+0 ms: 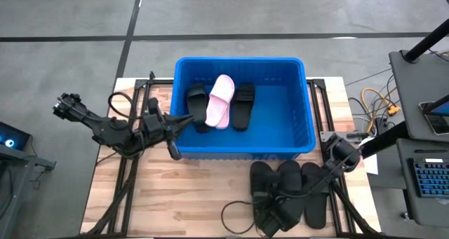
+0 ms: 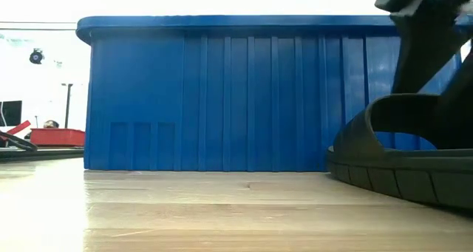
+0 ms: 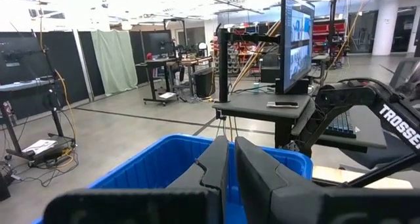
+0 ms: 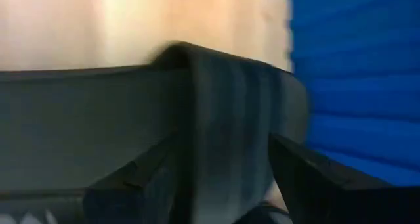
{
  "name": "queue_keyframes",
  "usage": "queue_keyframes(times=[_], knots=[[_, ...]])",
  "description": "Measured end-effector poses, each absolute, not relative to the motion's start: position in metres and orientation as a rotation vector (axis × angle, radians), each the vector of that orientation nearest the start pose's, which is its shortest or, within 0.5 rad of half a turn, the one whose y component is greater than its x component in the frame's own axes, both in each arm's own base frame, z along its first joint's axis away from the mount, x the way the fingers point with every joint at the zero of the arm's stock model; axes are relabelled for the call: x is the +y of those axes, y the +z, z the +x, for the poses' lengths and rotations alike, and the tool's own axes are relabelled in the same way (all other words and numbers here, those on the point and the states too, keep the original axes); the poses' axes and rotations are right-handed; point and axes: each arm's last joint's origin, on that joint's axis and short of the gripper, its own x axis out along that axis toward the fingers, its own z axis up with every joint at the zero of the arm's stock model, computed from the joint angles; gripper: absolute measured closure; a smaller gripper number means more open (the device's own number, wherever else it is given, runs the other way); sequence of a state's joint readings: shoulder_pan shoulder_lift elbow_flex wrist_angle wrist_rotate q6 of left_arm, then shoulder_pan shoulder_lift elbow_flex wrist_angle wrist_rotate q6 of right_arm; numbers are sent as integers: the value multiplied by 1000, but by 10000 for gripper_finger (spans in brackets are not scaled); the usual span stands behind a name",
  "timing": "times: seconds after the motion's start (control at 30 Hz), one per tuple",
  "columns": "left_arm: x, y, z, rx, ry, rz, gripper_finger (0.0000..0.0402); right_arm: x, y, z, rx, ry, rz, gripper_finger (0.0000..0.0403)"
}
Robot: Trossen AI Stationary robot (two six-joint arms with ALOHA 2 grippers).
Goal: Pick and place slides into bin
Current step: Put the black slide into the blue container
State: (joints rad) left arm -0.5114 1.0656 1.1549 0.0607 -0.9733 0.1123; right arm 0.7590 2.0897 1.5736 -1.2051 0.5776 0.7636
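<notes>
The blue bin stands at the table's far middle, holding two black slides and two pink ones. More black slides lie side by side on the table in front of the bin's right half; one shows in the low view. My right gripper is open and slants down over them, one finger on each side of a black slide's strap. My left gripper is shut and level at the bin's left rim, holding nothing. My right gripper comes slanting down from above, with its fingers on either side of the black slide's strap and lying across it. The slide rests flat on the table. Whether the fingers touch the strap, I cannot tell.
The bin's tall near wall stands just beyond the slides on the table. Bare wood lies at the table's near left. Cables loop by the right arm and at the table's right edge.
</notes>
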Motion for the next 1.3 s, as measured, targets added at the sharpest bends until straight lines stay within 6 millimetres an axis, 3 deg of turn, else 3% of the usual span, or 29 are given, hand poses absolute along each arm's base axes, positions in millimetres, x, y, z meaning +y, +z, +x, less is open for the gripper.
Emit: queue_keyframes(times=[0.23,0.33,0.47,0.53,0.7,0.87,1.13,1.3], knots=[[-84,428,199,-81,466,12,386,245,154,286,1270,-464,-478,217],[-85,427,200,-80,466,13,386,241,149,290,1327,-452,-456,271],[-85,427,201,-78,466,15,386,239,152,293,1395,-392,-439,373],[-85,427,200,-78,466,14,386,239,163,293,1417,-336,-421,384],[-85,428,200,-80,466,13,386,232,219,299,1396,-189,-248,391],[-85,427,200,-79,466,14,386,211,298,295,1166,-139,-117,392],[-85,427,201,-75,467,29,386,147,403,259,646,-461,-97,393],[-82,434,191,-95,460,38,386,98,427,247,565,-610,-20,394]])
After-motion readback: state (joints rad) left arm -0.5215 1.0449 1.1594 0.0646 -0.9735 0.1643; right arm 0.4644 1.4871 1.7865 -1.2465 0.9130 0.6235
